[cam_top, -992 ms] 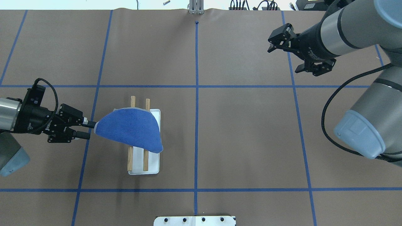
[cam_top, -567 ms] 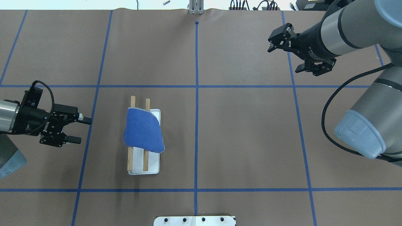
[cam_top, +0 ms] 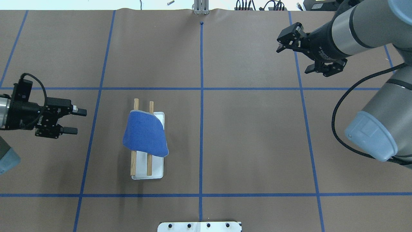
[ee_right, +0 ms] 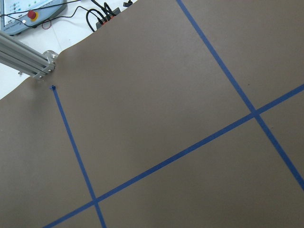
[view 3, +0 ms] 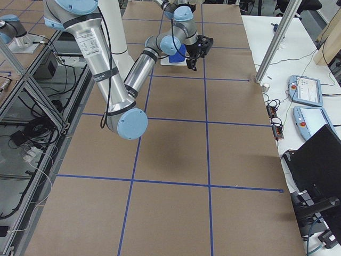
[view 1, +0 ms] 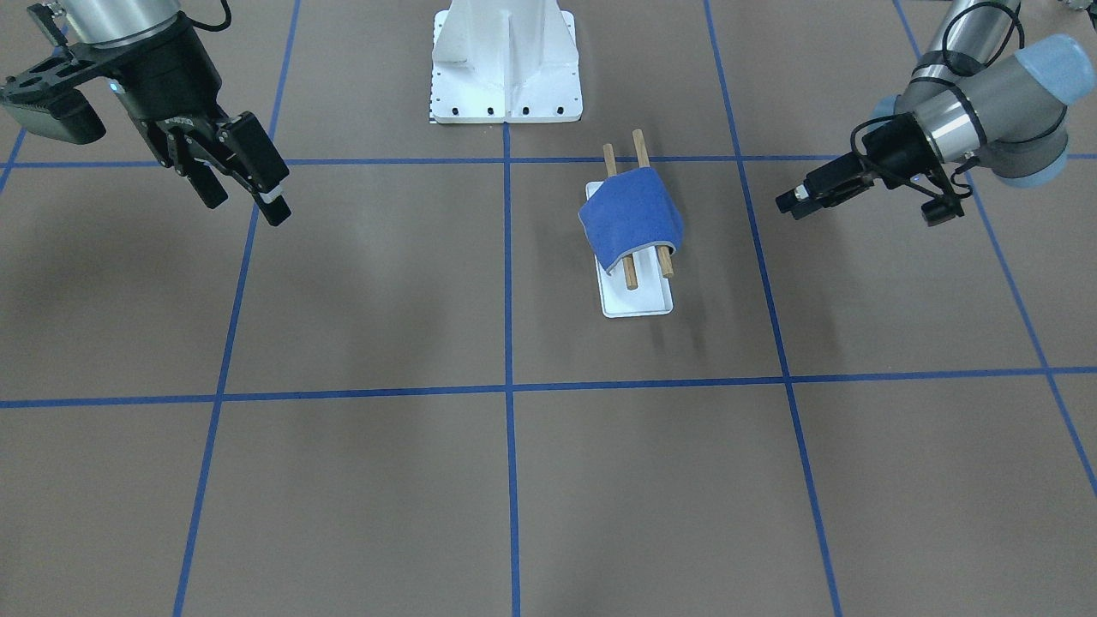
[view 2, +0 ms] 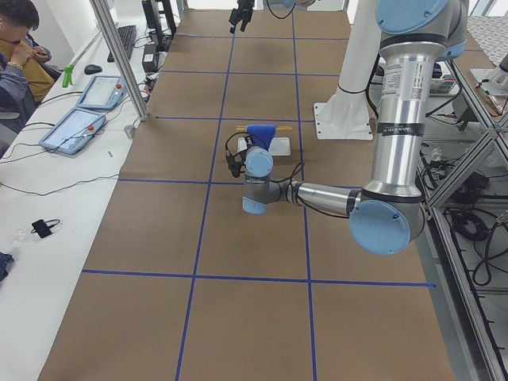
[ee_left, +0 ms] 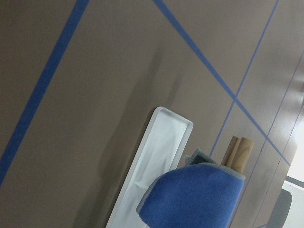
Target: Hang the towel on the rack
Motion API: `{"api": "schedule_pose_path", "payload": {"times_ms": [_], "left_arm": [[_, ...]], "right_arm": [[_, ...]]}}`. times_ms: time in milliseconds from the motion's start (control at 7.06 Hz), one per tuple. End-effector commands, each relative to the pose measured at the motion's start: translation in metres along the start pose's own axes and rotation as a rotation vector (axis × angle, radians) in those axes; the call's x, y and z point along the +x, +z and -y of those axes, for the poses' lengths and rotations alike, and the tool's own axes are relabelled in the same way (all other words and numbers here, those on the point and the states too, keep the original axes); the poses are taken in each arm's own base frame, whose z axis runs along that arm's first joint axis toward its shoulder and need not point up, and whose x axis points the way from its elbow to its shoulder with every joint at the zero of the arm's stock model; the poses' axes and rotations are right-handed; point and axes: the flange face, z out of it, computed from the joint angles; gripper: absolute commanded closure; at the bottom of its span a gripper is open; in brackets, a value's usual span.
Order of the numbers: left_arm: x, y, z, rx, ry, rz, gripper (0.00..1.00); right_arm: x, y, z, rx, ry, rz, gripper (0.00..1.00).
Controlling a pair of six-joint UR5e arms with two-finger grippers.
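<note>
The blue towel [cam_top: 145, 133] lies draped over the two wooden bars of the rack [cam_top: 136, 103], hanging down on both sides above the white base [cam_top: 157, 169]. It also shows in the front view [view 1: 630, 218] and the left wrist view [ee_left: 194, 197], with the rack's base [ee_left: 164, 147] beside it. My left gripper [cam_top: 79, 121] is open and empty, well to the left of the rack and apart from the towel. My right gripper [cam_top: 291, 61] is open and empty, far off at the back right.
A white bolted pedestal [view 1: 506, 68] stands at the robot's side of the table, its edge showing in the overhead view [cam_top: 199, 226]. Blue tape lines cross the brown table. A metal post [cam_top: 200, 8] stands at the far edge. An operator [view 2: 16, 48] sits beyond it.
My left gripper has let go of the towel's corner and drawn back to the left. The towel has dropped and settled over the bars. The right arm has barely shifted.
</note>
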Motion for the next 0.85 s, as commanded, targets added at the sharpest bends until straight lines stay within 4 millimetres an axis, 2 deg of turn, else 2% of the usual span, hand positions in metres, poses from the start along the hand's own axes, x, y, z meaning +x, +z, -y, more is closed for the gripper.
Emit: {"api": "schedule_pose_path", "payload": {"times_ms": [0,142,283,425,567,709], "left_arm": [[-0.005,-0.050,0.061,0.182,0.153,0.070,0.02],[-0.015,-0.068,0.084,0.234,0.272,0.141,0.02],[-0.025,-0.095,0.105,0.293,0.347,0.189,0.02],[-0.033,-0.130,0.130,0.367,0.339,0.236,0.02],[-0.036,-0.167,0.154,0.427,0.384,0.327,0.02],[-0.042,-0.194,0.175,0.421,0.513,0.470,0.02]], "right_arm": [[0.031,0.004,0.022,0.022,-0.077,-0.049,0.00],[0.047,0.006,0.034,0.024,-0.102,-0.075,0.00],[0.073,0.008,0.052,0.036,-0.165,-0.117,0.00],[0.100,0.006,0.075,0.040,-0.200,-0.154,0.00],[0.137,-0.006,0.102,0.021,-0.225,-0.180,0.00],[0.173,-0.018,0.131,-0.013,-0.273,-0.190,0.00]]}}
